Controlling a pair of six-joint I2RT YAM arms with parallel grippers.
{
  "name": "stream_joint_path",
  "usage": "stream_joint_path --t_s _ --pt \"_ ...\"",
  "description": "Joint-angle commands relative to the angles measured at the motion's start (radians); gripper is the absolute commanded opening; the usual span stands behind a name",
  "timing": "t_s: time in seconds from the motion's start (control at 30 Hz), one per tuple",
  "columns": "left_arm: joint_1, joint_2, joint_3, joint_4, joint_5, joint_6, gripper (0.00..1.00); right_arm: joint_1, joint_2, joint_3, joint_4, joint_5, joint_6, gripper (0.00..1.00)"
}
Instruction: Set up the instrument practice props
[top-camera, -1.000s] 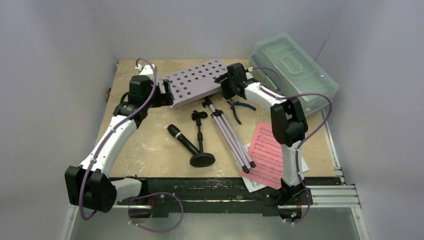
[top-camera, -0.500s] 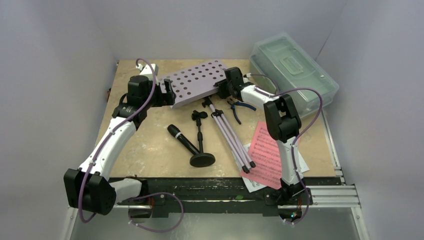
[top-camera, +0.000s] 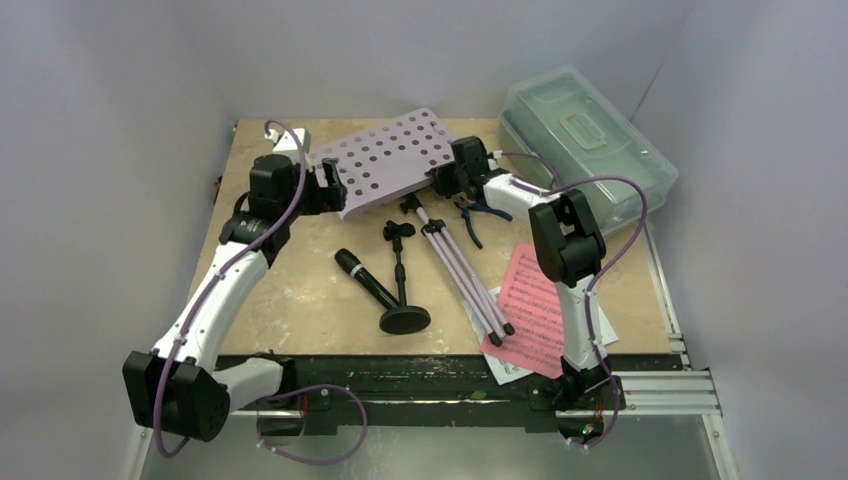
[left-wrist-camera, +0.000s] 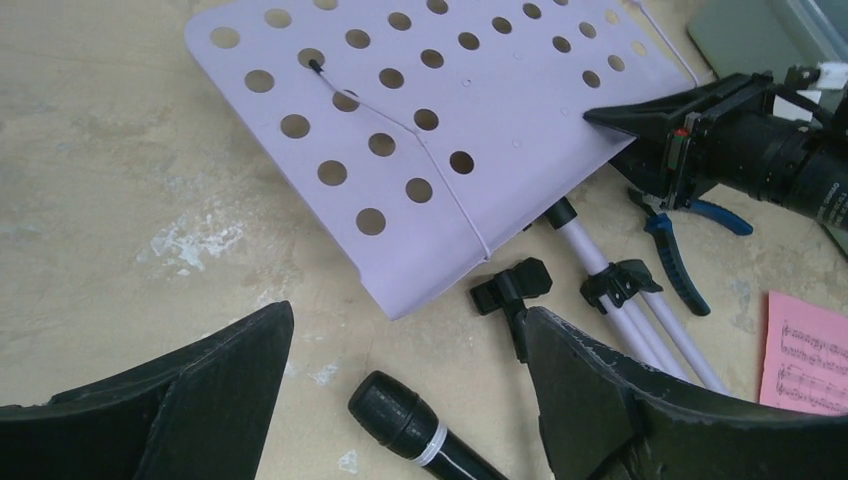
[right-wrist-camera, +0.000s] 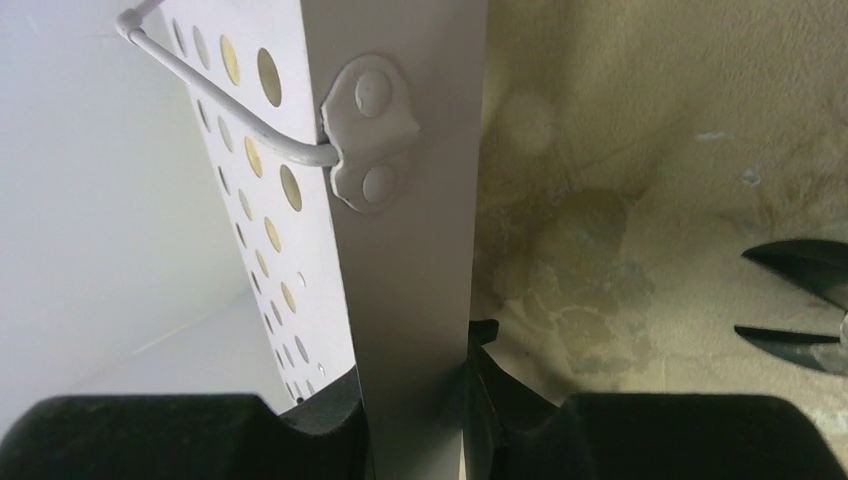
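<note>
Barely begun. Lavender music stand (top-camera: 385, 160) down on the table (top-camera: 300, 300), legs folded, tray edge pinched by right gripper (right-wrist-camera: 415, 400). Left gripper (left-wrist-camera: 405, 335) spread wide, empty, just beside. Microphone (top-camera: 365, 282) lying beside bare mic stand (top-camera: 402, 290); music sheets (top-camera: 535, 310) unplaced.

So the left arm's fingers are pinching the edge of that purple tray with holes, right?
No, not the left: the right arm's fingers are pinching the edge of the purple tray, as the right wrist view shows. The left fingers stand open.
</note>
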Motion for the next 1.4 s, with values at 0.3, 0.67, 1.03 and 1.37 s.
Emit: stream_joint_path --t_s 0.3,0.67,1.03,1.37 --pt "0.031 -0.247 0.238 -0.075 -0.084 -0.041 0.90 0.004 -0.253 0.091 0.390 -0.079 0.278 0.00" --pt "0.031 -0.300 0.297 -0.056 0.092 -0.222 0.95 0.004 -0.429 0.308 0.200 -0.012 0.251 0.00" --pt "0.031 -0.375 0.144 0.040 0.148 -0.358 0.95 -0.011 -0.475 0.464 0.178 -0.023 0.203 0.00" --pt "0.031 -0.462 -0.072 0.185 0.173 -0.394 0.96 -0.016 -0.423 0.461 0.589 -0.030 0.136 0.00"
